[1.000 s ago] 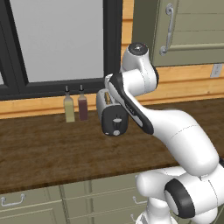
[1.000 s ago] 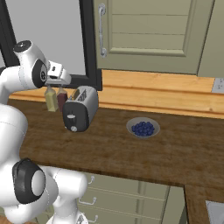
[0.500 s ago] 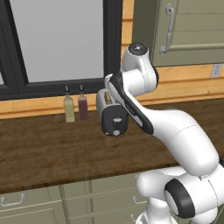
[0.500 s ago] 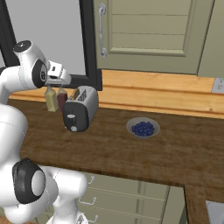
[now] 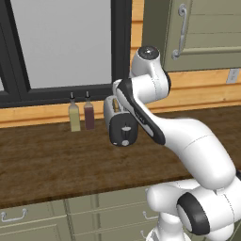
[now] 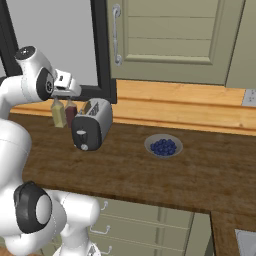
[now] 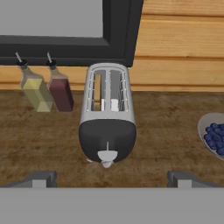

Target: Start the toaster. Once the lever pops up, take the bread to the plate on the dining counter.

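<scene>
The silver-grey toaster (image 7: 108, 118) stands on the dark wood worktop (image 7: 166, 144) with its black end face toward me. In the right base view the toaster (image 6: 93, 124) is below and right of my hand. A tan slice of bread (image 7: 97, 93) sits down in its left slot, and the bread (image 6: 87, 106) pokes up a little at the top. The lever (image 7: 107, 154) is a small tab on the black end face. My gripper (image 7: 111, 179) hangs open above and in front of the toaster, touching nothing. The plate and the dining counter are out of view.
Two bottles, one yellow (image 7: 36, 91) and one dark red (image 7: 60, 92), stand just left of the toaster against the wooden back wall. A bowl of blueberries (image 6: 163, 146) lies to the right. A black-framed window (image 5: 61, 47) and a green cabinet door (image 6: 165, 40) rise behind.
</scene>
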